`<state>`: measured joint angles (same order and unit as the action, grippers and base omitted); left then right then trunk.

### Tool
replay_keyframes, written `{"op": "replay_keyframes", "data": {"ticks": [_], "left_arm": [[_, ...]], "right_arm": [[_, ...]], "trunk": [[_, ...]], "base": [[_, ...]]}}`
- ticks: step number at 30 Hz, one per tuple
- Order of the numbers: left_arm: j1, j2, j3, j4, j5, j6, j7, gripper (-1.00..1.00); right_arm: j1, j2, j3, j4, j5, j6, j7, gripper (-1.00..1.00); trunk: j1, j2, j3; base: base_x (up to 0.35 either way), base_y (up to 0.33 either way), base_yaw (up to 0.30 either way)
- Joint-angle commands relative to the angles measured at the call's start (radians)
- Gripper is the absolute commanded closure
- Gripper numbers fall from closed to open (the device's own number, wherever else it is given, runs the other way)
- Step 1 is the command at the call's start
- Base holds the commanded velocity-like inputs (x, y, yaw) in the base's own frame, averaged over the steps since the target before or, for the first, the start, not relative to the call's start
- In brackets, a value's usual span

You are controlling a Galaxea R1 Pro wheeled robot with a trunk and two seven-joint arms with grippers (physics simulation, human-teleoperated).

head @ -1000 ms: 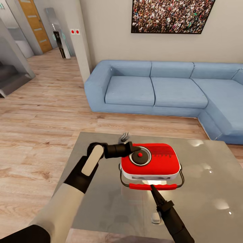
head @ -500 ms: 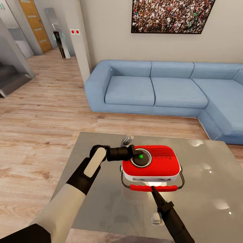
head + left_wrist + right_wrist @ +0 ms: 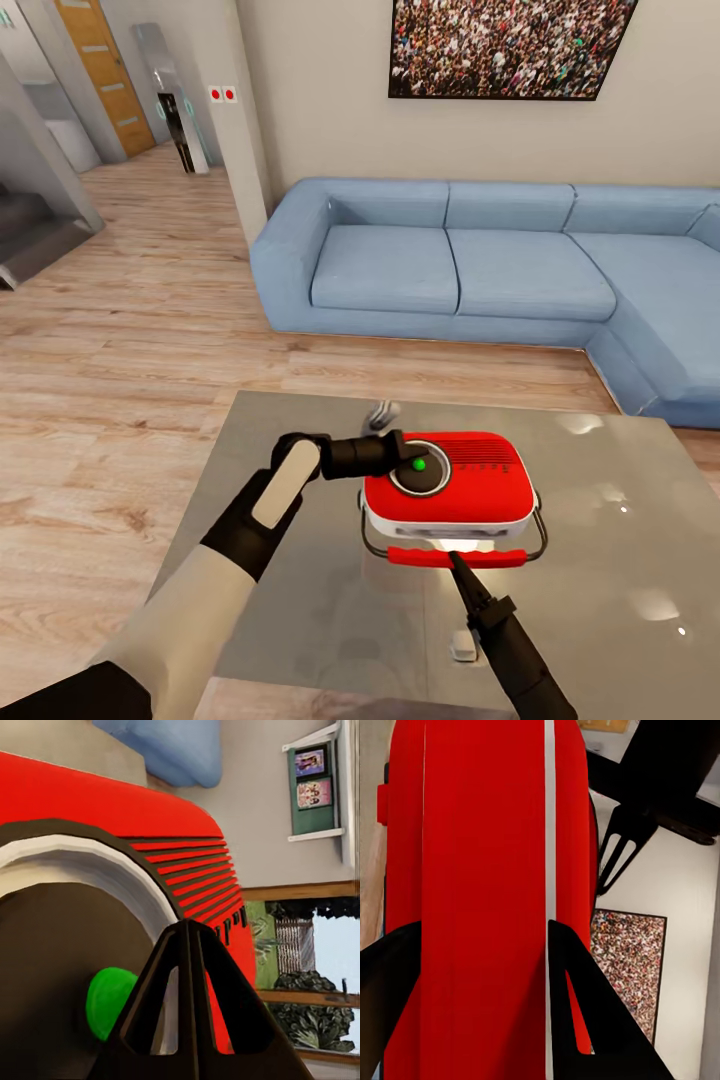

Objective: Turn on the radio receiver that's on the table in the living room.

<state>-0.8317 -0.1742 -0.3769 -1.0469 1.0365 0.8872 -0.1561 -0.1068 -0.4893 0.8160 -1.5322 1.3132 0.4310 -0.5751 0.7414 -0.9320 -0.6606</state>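
Held above glossy table [image 3: 620, 560] by right end effector: radio receiver [image 3: 450, 490]; left end effector [image 3: 400, 455] together; sofa [image 3: 480, 260] behind

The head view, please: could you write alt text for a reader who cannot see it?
A red radio receiver is held above a glossy grey table, its round dial showing a green dot at the left gripper tip. The right gripper holds it at its red handle; a light-blue sofa stands behind.

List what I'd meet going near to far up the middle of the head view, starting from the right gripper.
right gripper → radio receiver → far edge of the table → wood floor → blue sofa → crowd picture
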Motion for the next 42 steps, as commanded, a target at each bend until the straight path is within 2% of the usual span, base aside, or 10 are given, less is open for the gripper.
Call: {"op": "replay_keyframes", "data": {"ticks": [1,7,12,17,23,28,31,36,38,42], "left_arm": [[0.000,0.000,-0.001,-0.002,0.006,0.000,0.000,1.00],[0.000,0.000,-0.005,-0.095,0.040,0.003,0.000,1.00],[0.000,0.000,-0.005,-0.240,0.091,0.010,0.010,1.00],[0.000,0.000,0.000,-0.362,0.162,0.059,0.074,1.00],[0.000,0.000,0.008,-0.424,0.188,0.081,0.110,1.00],[0.000,0.000,0.089,-0.456,0.191,0.118,0.117,1.00],[0.000,0.011,0.186,-0.465,0.186,0.142,0.129,1.00],[0.000,0.094,0.234,-0.459,0.184,0.149,0.150,1.00],[0.000,0.142,0.239,-0.456,0.183,0.151,0.164,1.00],[0.000,0.193,0.241,-0.448,0.183,0.154,0.184,1.00]], "right_arm": [[0.000,0.000,0.002,-0.037,0.020,0.006,0.000,1.00],[-0.001,0.000,0.000,-0.036,0.020,0.005,0.003,1.00],[-0.001,-0.001,-0.004,-0.036,0.020,0.005,0.004,1.00],[-0.001,-0.001,-0.008,-0.036,0.020,0.004,0.006,1.00],[-0.001,-0.001,-0.011,-0.035,0.018,0.003,0.007,1.00],[0.000,0.000,-0.027,-0.033,0.009,0.002,0.031,1.00],[0.000,0.001,-0.100,-0.033,0.003,-0.005,0.088,1.00],[-0.001,0.012,-0.249,-0.036,-0.004,-0.045,0.207,1.00],[-0.005,0.046,-0.336,-0.037,-0.023,-0.067,0.277,1.00],[-0.042,0.113,-0.493,-0.037,-0.061,-0.108,0.414,1.00]], "trunk": [[0.000,0.000,0.000],[0.000,0.000,0.000],[0.000,0.000,0.000],[0.000,0.000,0.000],[0.000,0.000,0.000],[0.000,0.000,0.000],[0.000,0.000,0.000],[0.000,0.000,0.000],[0.000,0.000,0.000],[0.000,0.000,0.000]], "base": [[0.000,0.000,0.000],[0.000,0.000,0.000],[0.000,0.000,0.000],[0.000,0.000,0.000],[0.000,0.000,0.000],[0.000,0.000,0.000],[0.000,0.000,0.000],[0.000,0.000,0.000],[0.000,0.000,0.000],[0.000,0.000,0.000]]}}
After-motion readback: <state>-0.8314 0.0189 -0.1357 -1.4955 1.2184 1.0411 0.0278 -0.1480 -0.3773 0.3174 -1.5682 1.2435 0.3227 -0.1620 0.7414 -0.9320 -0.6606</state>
